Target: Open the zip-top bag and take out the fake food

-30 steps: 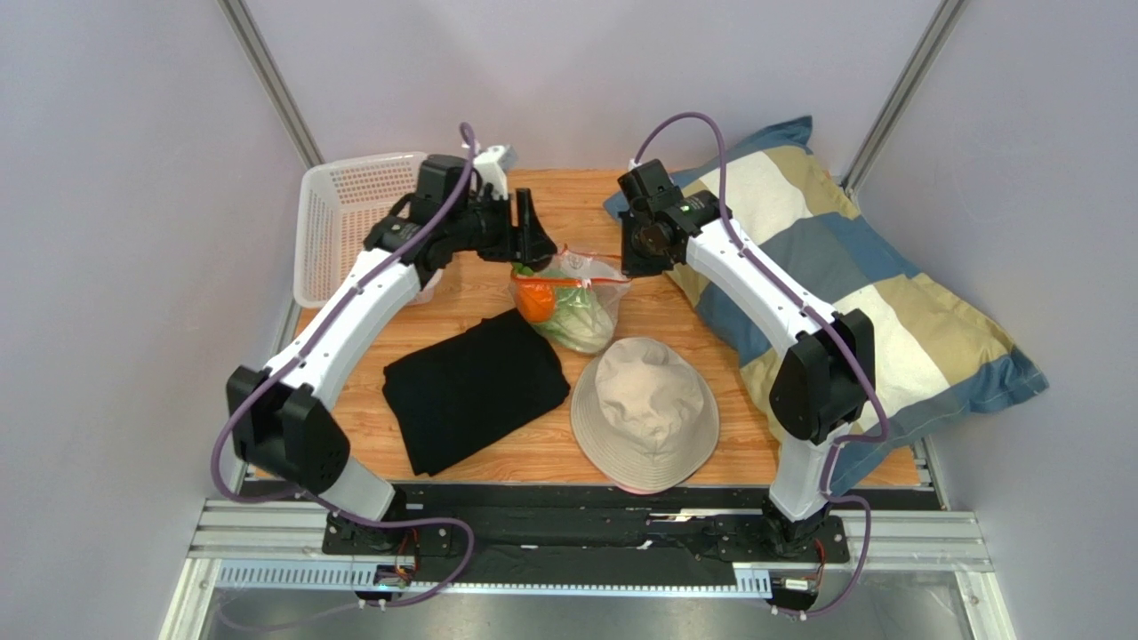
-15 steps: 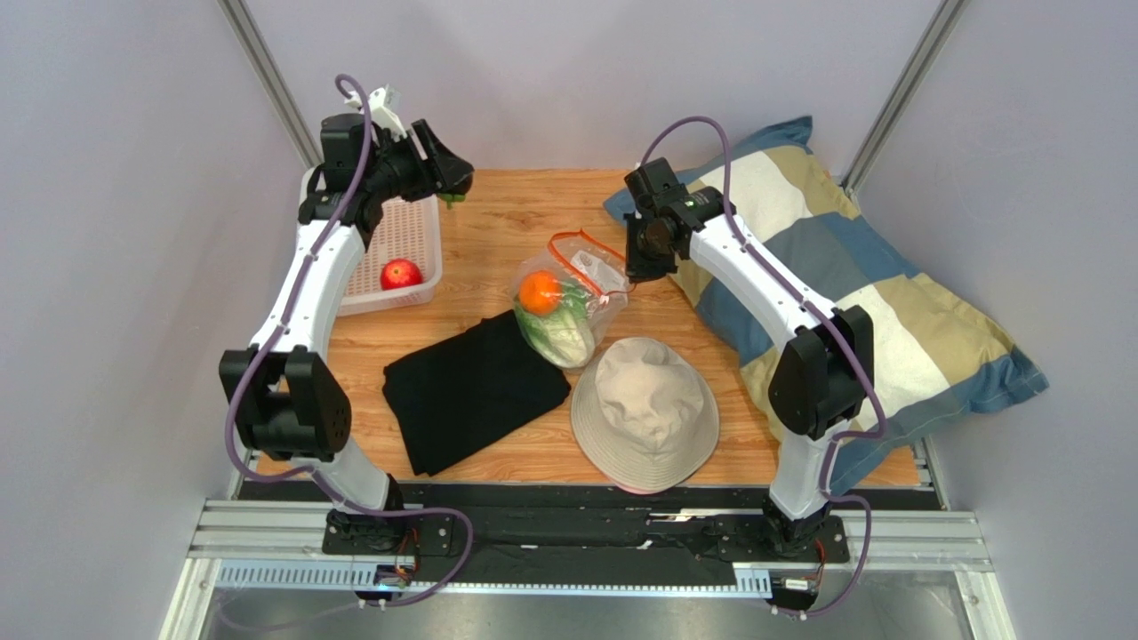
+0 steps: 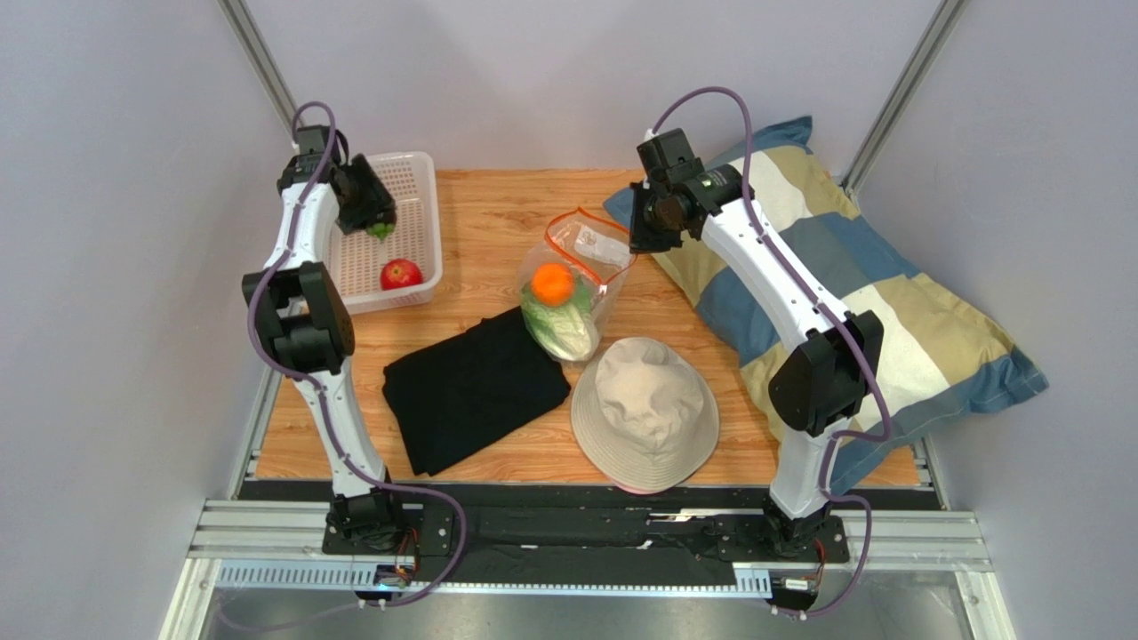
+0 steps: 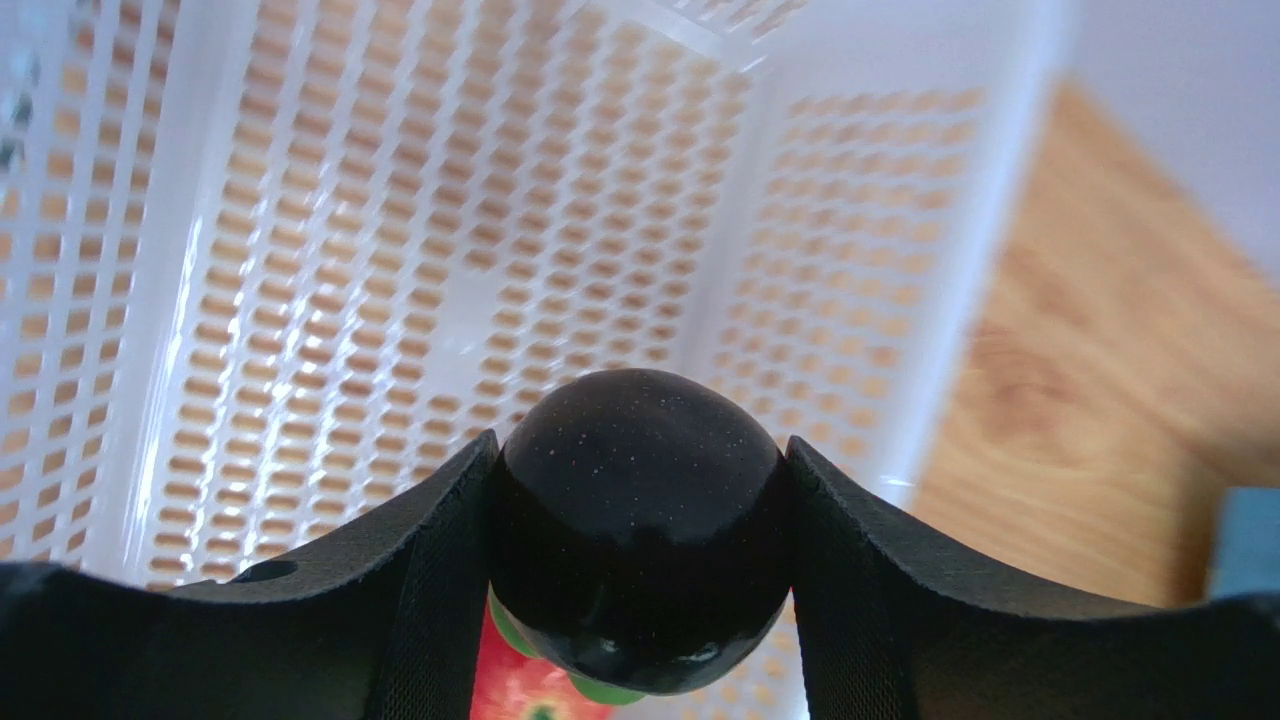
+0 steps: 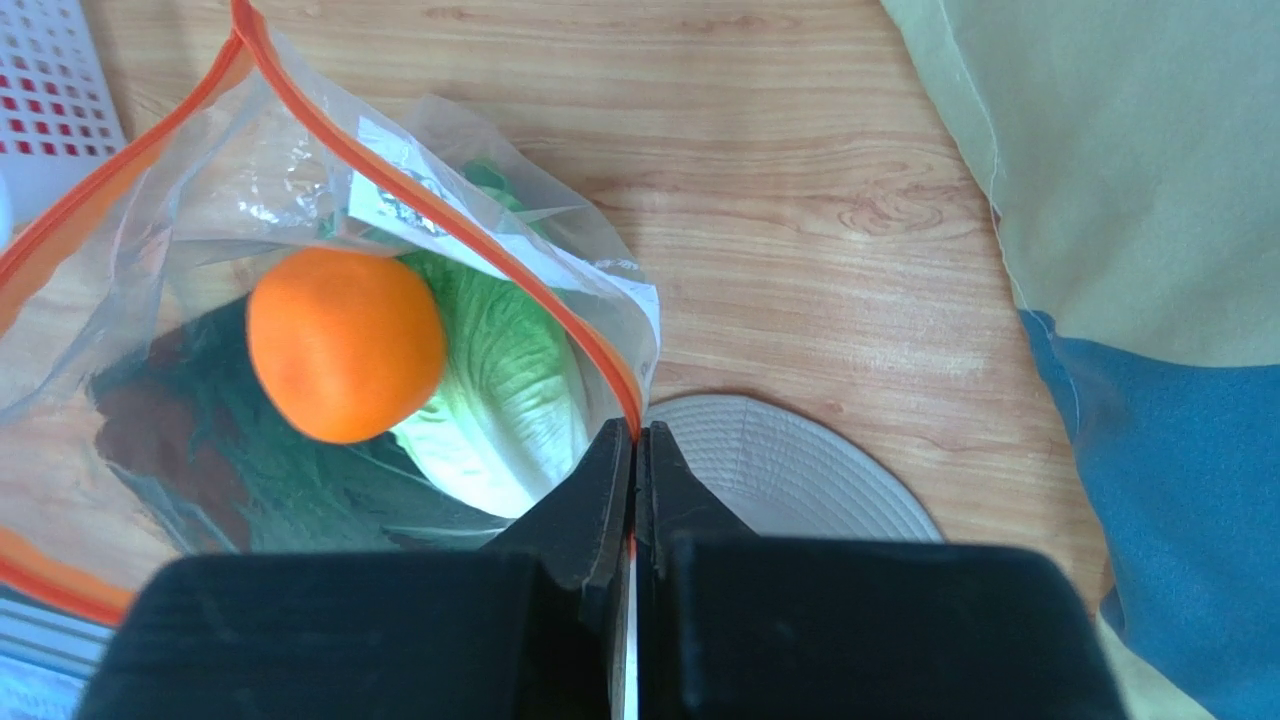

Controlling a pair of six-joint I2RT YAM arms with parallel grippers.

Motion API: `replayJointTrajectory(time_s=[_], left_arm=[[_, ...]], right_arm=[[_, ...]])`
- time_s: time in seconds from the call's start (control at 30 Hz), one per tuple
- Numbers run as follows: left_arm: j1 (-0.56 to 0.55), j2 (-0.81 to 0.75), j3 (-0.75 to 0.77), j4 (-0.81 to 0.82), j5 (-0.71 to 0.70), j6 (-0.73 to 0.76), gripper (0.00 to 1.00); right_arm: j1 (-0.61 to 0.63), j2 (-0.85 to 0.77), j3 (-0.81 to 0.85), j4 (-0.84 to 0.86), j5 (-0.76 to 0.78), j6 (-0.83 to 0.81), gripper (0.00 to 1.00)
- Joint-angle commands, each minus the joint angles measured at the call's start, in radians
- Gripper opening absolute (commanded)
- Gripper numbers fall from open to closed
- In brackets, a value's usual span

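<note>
Pale grey-lilac walls are boxing the cell in on three sides: left wall (image 3: 120, 200), back wall (image 3: 575, 67), right wall (image 3: 1042, 174). Two grey metal poles are running up the back corners, left pole (image 3: 267, 83) and right pole (image 3: 906, 87), both slanting outward in the overhead view. Wooden table (image 3: 481, 220) is showing light grain with knots. Aluminium rail (image 3: 922, 540) is running along its near edge. Patchwork pillow (image 3: 908, 320) in blue, cream and tan is overhanging the table's right side. Light is falling soft and even, and shadows are showing faint.
</note>
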Motion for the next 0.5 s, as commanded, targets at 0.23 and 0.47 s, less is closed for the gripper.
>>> replayJointTrajectory(time_s=[0.23,0.47], left_arm=[[-0.068,-0.106,0.030,-0.193,-0.143,0.092,0.98],[-0.269,-0.450,-0.312,0.078,0.298,0.024,0.61]], right_arm=[[-0.003,0.025,0.120,0.003,-0.022,0.014,0.00],[0.005,0.016,0.146,-0.014,-0.004,0.002,0.00]])
